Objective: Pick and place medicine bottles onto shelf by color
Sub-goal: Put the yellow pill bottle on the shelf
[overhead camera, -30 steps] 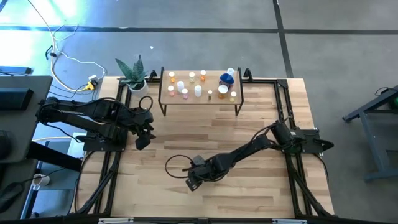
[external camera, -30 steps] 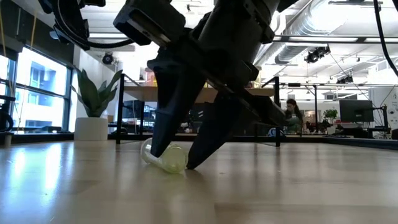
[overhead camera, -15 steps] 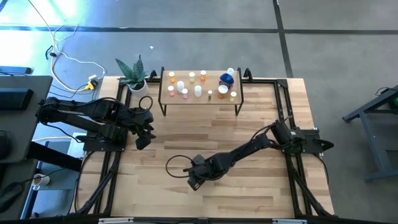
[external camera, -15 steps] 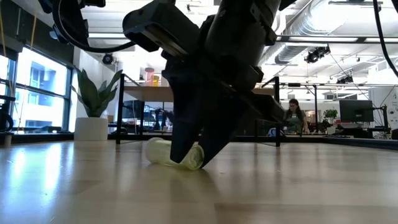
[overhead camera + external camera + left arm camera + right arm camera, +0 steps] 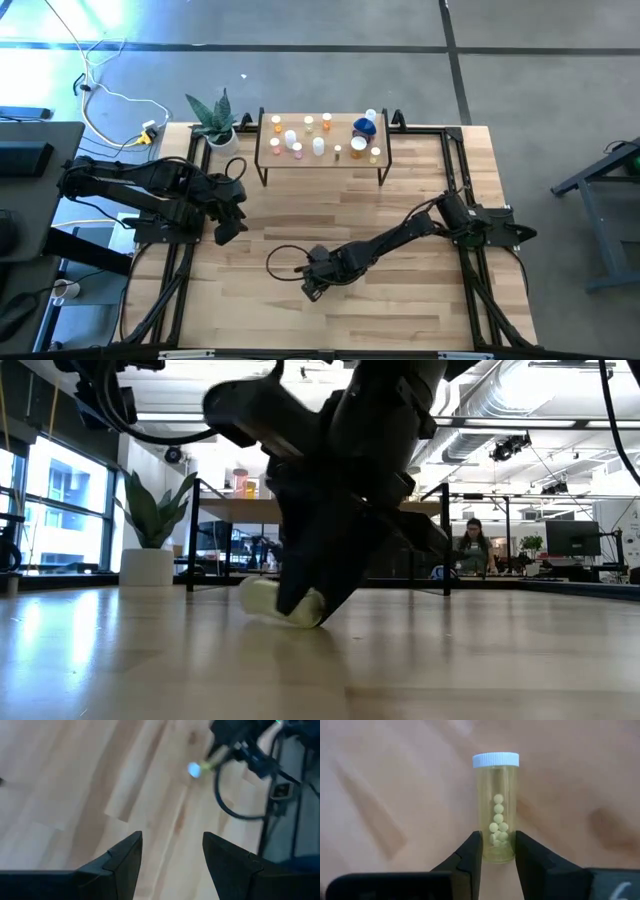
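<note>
My right tool [image 5: 497, 851] pinches only the bottom end of the yellow bottle [image 5: 496, 805] lying on the table [image 5: 420, 190], so it could slip out when I lift.

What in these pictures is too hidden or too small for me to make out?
- Low view: the right gripper covers the middle of the lying yellow-green bottle.
- High view: that bottle is hidden under the gripper.
- High view: the bottles on the shelf are too small to read.
- Right wrist view: the fingers hide the bottle's base sides.
</note>
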Robot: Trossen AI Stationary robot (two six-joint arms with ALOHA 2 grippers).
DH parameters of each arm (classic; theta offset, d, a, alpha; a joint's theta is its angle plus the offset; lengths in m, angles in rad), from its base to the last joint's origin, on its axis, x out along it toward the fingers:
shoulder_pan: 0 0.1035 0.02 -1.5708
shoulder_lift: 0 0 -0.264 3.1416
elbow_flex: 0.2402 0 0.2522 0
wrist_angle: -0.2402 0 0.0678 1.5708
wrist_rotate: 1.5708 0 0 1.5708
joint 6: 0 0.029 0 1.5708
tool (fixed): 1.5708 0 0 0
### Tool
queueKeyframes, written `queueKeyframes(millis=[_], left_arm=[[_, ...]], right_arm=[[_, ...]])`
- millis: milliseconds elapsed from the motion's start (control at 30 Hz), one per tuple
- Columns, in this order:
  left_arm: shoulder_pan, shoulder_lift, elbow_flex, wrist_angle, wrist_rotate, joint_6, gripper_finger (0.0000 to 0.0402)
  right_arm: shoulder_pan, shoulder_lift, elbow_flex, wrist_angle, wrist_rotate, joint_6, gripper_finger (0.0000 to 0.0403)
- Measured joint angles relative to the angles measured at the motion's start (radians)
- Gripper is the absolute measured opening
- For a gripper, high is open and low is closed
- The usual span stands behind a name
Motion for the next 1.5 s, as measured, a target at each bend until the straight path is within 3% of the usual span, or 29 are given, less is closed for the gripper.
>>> queueKeyframes(millis=[133, 367, 833, 1200, 1500], left_arm=[[0.000, 0.000, 0.000, 0.003, 0.060, -0.001, 0.0200], [0.000, 0.000, 0.000, 0.043, 0.064, 0.000, 0.0200], [0.000, 0.000, 0.000, 0.204, 0.176, 0.184, 0.0200], [0.000, 0.007, 0.001, 0.484, 0.195, 0.293, 0.0200], [0.000, 0.076, 0.001, 0.536, 0.156, 0.264, 0.0200]], right_arm=[[-0.002, -0.030, -0.004, 0.002, 0.077, -0.034, 0.0080], [0.008, -0.099, -0.002, 0.047, 0.154, -0.103, 0.0079], [0.000, -0.234, 0.002, 0.219, 0.284, -0.321, 0.0079], [-0.068, -0.283, 0.003, 0.356, 0.265, -0.468, 0.0079], [-0.089, -0.283, 0.003, 0.367, 0.211, -0.494, 0.0079]])
